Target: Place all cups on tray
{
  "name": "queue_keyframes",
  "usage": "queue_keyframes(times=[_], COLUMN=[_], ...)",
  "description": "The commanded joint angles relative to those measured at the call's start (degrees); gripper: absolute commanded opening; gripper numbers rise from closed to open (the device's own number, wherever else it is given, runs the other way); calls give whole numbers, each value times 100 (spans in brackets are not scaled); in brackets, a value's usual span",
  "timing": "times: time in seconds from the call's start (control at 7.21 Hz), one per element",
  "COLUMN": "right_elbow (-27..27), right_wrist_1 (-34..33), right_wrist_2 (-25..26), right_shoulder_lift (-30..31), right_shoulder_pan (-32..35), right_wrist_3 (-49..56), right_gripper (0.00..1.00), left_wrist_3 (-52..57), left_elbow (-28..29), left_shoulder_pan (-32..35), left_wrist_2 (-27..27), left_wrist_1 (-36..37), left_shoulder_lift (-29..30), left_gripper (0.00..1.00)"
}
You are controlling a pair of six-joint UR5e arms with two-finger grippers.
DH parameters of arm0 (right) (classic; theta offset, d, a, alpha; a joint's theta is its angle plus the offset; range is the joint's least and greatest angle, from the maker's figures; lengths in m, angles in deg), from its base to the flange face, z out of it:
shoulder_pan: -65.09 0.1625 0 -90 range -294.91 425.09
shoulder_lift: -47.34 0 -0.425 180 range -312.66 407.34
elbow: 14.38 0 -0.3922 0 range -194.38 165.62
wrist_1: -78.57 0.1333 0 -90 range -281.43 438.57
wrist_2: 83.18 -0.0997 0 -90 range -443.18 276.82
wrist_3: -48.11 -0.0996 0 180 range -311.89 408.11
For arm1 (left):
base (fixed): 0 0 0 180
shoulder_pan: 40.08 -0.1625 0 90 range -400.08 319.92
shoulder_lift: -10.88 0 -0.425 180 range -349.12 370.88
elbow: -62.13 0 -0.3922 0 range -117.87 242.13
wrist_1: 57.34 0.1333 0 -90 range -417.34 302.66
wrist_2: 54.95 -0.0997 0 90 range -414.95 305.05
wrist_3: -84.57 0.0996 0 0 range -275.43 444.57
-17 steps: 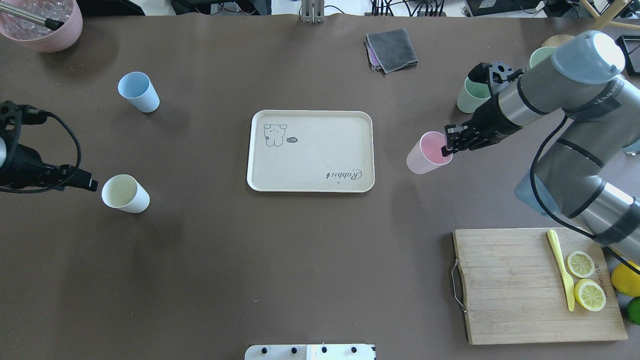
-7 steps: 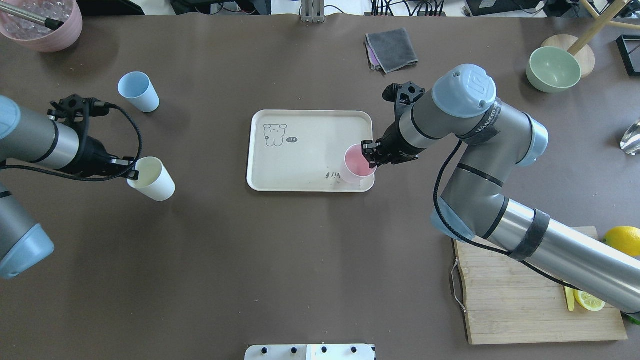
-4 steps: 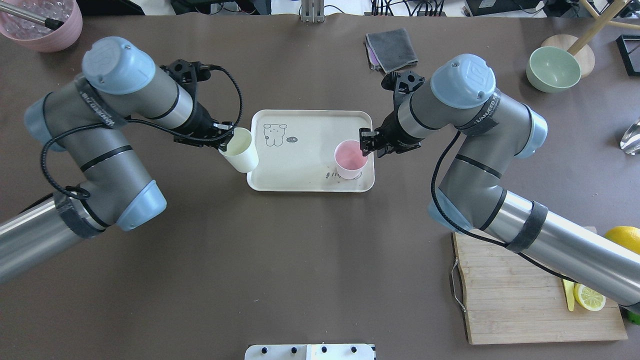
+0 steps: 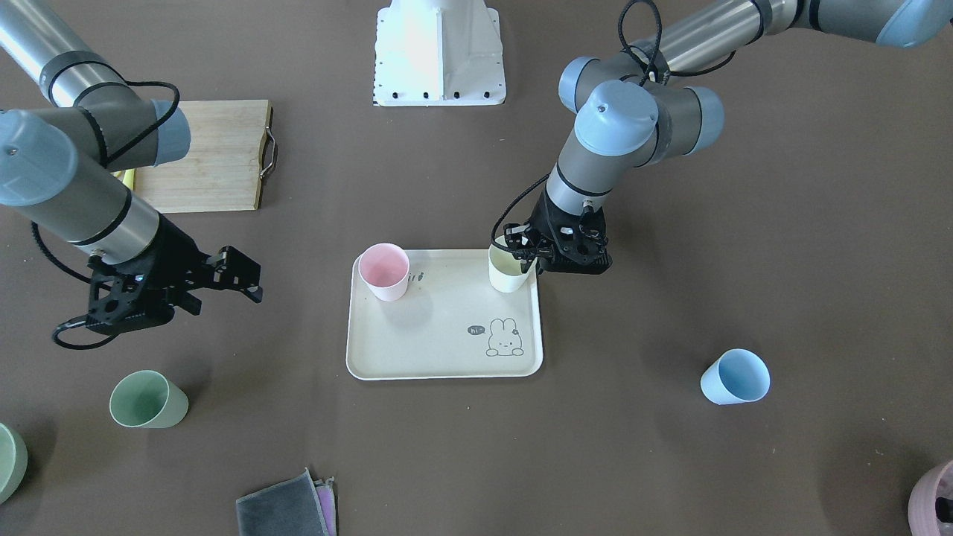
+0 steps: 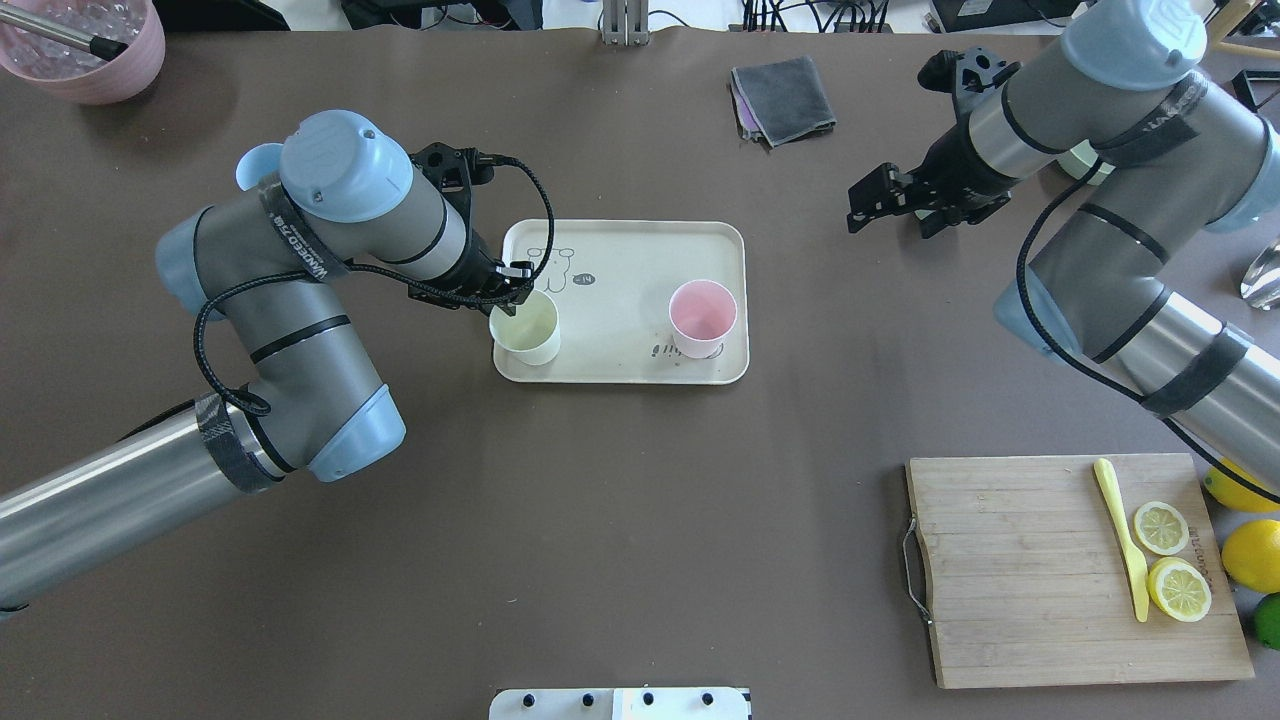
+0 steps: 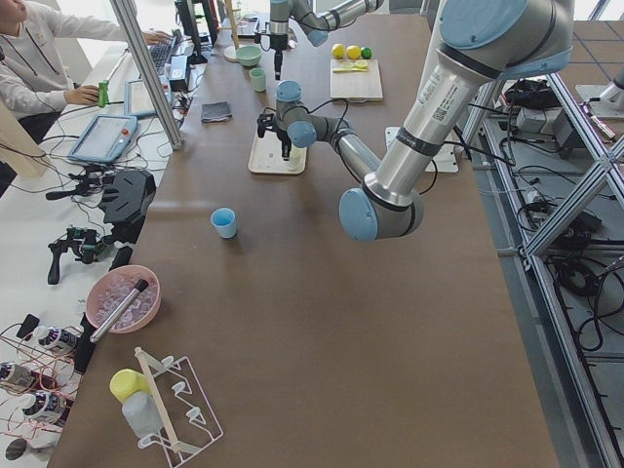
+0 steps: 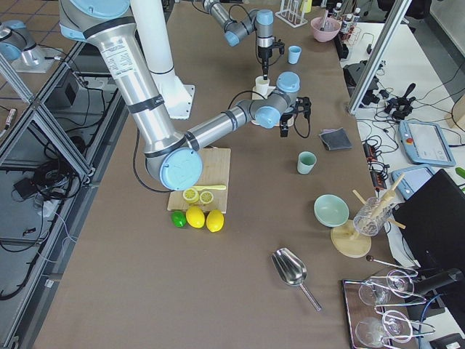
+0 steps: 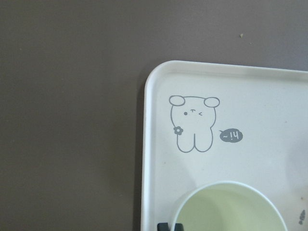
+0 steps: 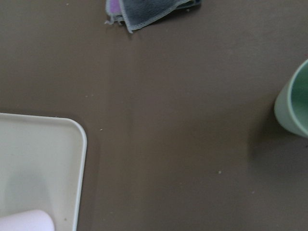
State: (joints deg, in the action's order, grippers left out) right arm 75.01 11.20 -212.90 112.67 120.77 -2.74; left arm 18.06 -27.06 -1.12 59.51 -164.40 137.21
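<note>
The cream tray (image 5: 620, 229) lies mid-table. The pink cup (image 5: 702, 318) stands free on its near right part. My left gripper (image 5: 510, 300) is shut on the rim of the cream-white cup (image 5: 526, 327) at the tray's near left corner; two fingertips show at the rim in the left wrist view (image 8: 168, 226). My right gripper (image 5: 864, 207) is open and empty, off the tray's far right side. The sage green cup (image 4: 149, 400) stands beyond it, hidden by the right arm from overhead. The light blue cup (image 4: 735, 377) stands on the table far left of the tray.
A wooden cutting board (image 5: 1020, 570) with lemon slices and a yellow knife lies near right, with lemons (image 5: 1250, 555) beside it. A grey folded cloth (image 5: 783, 98) lies behind the tray. A pink bowl (image 5: 90, 55) sits far left, and a pale green bowl (image 7: 331, 210) far right.
My left arm carried the cream-white cup from the table's left side to the tray's corner. My right gripper let go of the pink cup on the tray and drew back to the far right.
</note>
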Motion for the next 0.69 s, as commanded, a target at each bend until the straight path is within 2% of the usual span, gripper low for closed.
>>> queue_keyframes(times=[0.0, 0.14, 0.55], right_elbow=[-568, -937, -1923], right_wrist_1=[5, 14, 23], right_wrist_2=[-45, -45, 8], right_shoulder_lift=[33, -55, -537], right_shoulder_pan=[477, 679, 813], right_wrist_3=[496, 601, 506], right_gripper=[100, 100, 99], left_wrist_3=[93, 303, 1173], left_elbow=[-159, -221, -204], left_shoulder_pan=[382, 637, 1288], left_wrist_2=[76, 364, 481], left_wrist_1=[62, 62, 150], left_shoulder_lift=[-82, -291, -522], left_gripper=[98, 98, 98])
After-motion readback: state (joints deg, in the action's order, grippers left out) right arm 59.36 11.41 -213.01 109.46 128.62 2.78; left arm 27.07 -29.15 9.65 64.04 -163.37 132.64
